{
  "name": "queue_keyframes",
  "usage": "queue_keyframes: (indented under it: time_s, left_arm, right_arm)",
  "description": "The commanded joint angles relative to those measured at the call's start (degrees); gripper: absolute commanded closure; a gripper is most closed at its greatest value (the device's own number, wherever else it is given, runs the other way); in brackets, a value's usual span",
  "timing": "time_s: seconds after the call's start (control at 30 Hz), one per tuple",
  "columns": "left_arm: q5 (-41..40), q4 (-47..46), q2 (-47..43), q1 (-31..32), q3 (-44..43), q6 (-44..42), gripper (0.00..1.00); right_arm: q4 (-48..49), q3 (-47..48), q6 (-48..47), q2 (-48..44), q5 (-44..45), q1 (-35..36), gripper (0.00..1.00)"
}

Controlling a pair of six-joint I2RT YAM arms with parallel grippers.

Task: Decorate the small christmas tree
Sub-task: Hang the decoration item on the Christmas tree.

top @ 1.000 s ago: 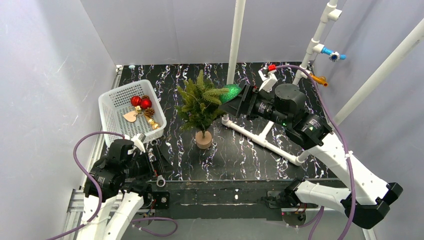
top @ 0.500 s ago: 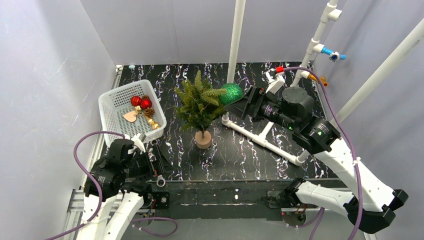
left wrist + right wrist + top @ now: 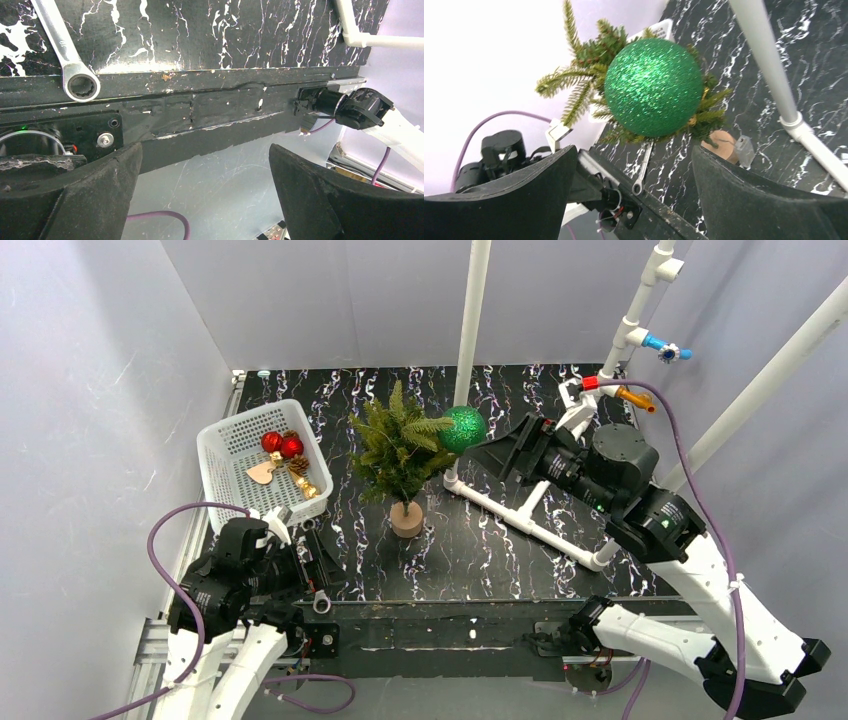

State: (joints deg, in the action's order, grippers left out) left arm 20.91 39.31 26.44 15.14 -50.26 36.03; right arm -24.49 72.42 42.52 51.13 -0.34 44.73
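Note:
The small christmas tree (image 3: 400,452) stands upright mid-table on its tan wooden base (image 3: 407,519). A glittery green ball (image 3: 463,429) hangs on its right branches, also filling the middle of the right wrist view (image 3: 653,87) in front of the tree (image 3: 579,85). My right gripper (image 3: 497,452) is open, just right of the ball and apart from it; in its own view (image 3: 634,165) the jaws stand wide below the ball. My left gripper (image 3: 320,562) is open at the table's near left edge, with nothing between its jaws (image 3: 205,190).
A white basket (image 3: 262,462) at the left holds red balls (image 3: 281,444), a pine cone and gold ornaments. A wrench (image 3: 318,590) lies at the near edge. White pipes (image 3: 525,515) cross the table right of the tree; an upright pipe (image 3: 472,320) rises behind it.
My right gripper has let go of the green ball and drawn back to the right; the ball stays hanging on the tree. The left arm has not moved.

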Motion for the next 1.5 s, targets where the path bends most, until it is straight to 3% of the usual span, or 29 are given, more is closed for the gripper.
queue_keyframes:
  time_s: [0.0,0.2,0.53,1.13,1.47]
  left_arm:
    - [1.07,3.05,0.48,0.08,-0.3,-0.24,0.0]
    - [0.94,3.95,0.14,0.1,-1.02,-0.47,0.01]
    - [0.76,4.45,-0.29,0.14,-1.36,-0.57,0.01]
    - [1.5,3.72,0.37,0.11,-0.78,-0.23,0.0]
    - [1.24,4.15,-0.27,0.08,-0.53,-0.21,0.0]
  right_arm:
    - [2.38,1.16,-2.58,-0.15,7.5,0.2,0.08]
    - [3.62,7.4,-3.83,6.19,2.11,-2.65,0.07]
    - [7.74,9.0,-1.65,11.47,-6.87,-5.4,0.07]
    - [10.77,4.54,-2.48,5.91,-21.93,-5.39,0.06]
    - [9.12,1.28,-3.86,0.38,-16.02,-5.46,0.05]
